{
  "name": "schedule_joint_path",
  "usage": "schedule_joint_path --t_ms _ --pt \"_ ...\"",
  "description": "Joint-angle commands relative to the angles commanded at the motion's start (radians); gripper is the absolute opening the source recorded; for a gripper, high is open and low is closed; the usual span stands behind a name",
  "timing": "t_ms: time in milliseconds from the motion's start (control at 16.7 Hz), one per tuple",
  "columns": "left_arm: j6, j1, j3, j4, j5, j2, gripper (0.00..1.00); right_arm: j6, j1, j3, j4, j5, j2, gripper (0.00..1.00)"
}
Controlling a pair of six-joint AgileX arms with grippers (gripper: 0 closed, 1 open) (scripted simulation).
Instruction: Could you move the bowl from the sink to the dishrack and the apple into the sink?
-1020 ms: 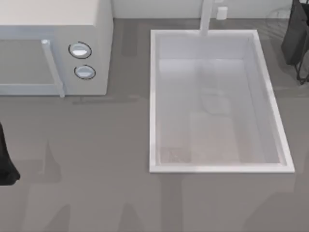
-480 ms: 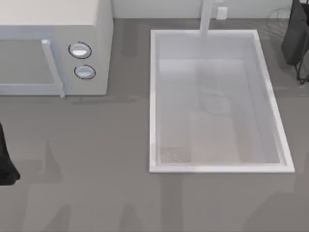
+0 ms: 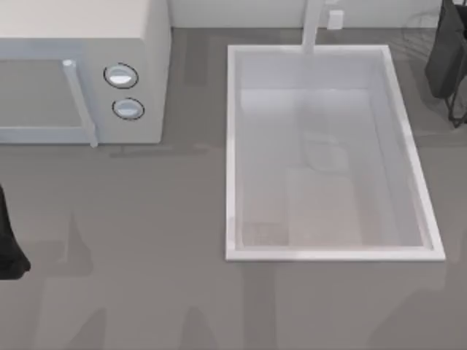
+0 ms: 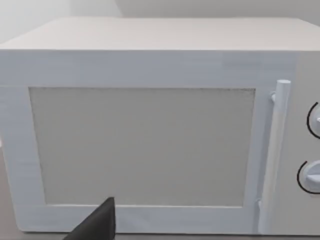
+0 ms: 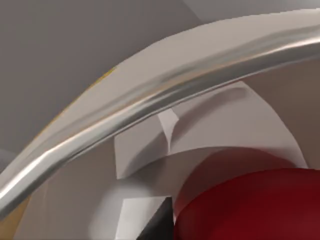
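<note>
Almost nothing had moved over the last second: the right arm (image 3: 446,58), out of the top view, whose far right edge shows the dark bulk and faint wires of the dishrack (image 3: 419,25), had shifted only slightly, while the left arm (image 3: 9,244) stayed parked at the left edge, its wrist camera facing the microwave (image 4: 145,135). Whether either gripper was open or shut could not be told. The apple (image 5: 250,205) sat close under the right wrist camera, a deep red curve next to a bright curved metal bar (image 5: 150,105) and pale shapes; contact with the arm could not be made out. The sink (image 3: 232,146) showed a bare white floor in the top view. Judged from its look, the apple would handle as a light, firm, glossy ball (apt to roll or squirt out of a skewed pinch), best taken across its widest part with a level, moderate squeeze before the carry to the basin
</note>
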Motion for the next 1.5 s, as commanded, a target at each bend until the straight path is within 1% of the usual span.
schedule_joint_path --t_ms 180,240,420,780,960,1320,1500 --pt "0.000 0.000 0.000 0.000 0.000 0.000 1.00 0.000 0.000 0.000 0.000 0.000 0.000 0.00" --pt "0.000 0.000 0.000 0.000 0.000 0.000 1.00 0.020 -0.011 0.029 -0.059 -0.005 -0.120 0.00" --pt "0.000 0.000 0.000 0.000 0.000 0.000 1.00 0.016 -0.010 0.062 -0.099 -0.006 -0.130 0.00" --pt "0.000 0.000 0.000 0.000 0.000 0.000 1.00 0.015 -0.016 0.242 -0.391 -0.007 -0.217 0.00" --pt "0.000 0.000 0.000 0.000 0.000 0.000 1.00 0.015 -0.015 0.300 -0.468 -0.006 -0.255 0.00" --pt "0.000 0.000 0.000 0.000 0.000 0.000 1.00 0.018 -0.006 0.299 -0.460 -0.002 -0.254 0.00" --pt "0.000 0.000 0.000 0.000 0.000 0.000 1.00 0.033 0.055 0.282 -0.366 0.035 -0.246 0.00"
